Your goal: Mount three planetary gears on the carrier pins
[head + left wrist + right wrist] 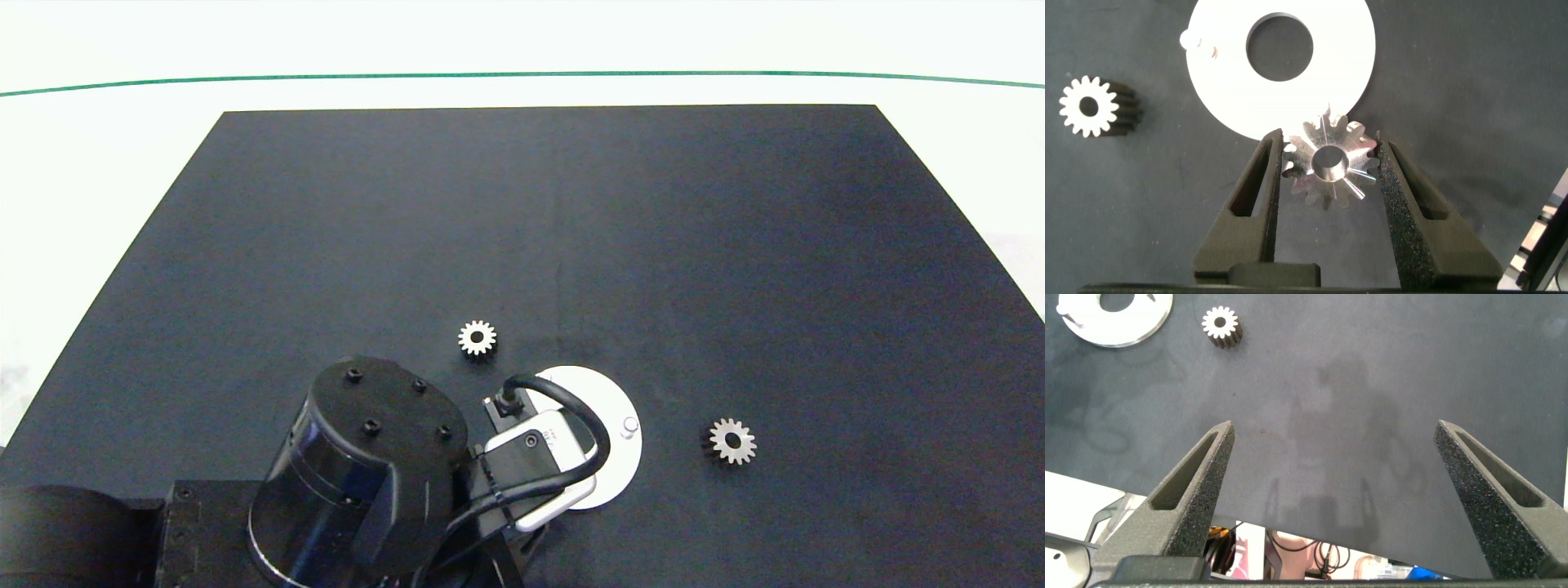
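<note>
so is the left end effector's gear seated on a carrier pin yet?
No: in the left wrist view the gear is clamped between the left end effector's fingers at the white carrier disc's rim, off any pin.

Silvery gears [478,337], white disc [624,457]

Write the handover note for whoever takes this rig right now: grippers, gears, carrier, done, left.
Left gripper: shut on one planetary gear, held over the near edge of the white carrier disc.
Right gripper: open, holding nothing, above bare mat away from the parts.
Second gear lies flat on the black mat just beyond the disc; third gear lies on the mat to the disc's right.
Carrier pins: one shows bare; the left arm hides much of the disc in the head view.
Done: no gear seen seated on any pin.
Left: seat the held gear, then fetch and mount the other two.
</note>
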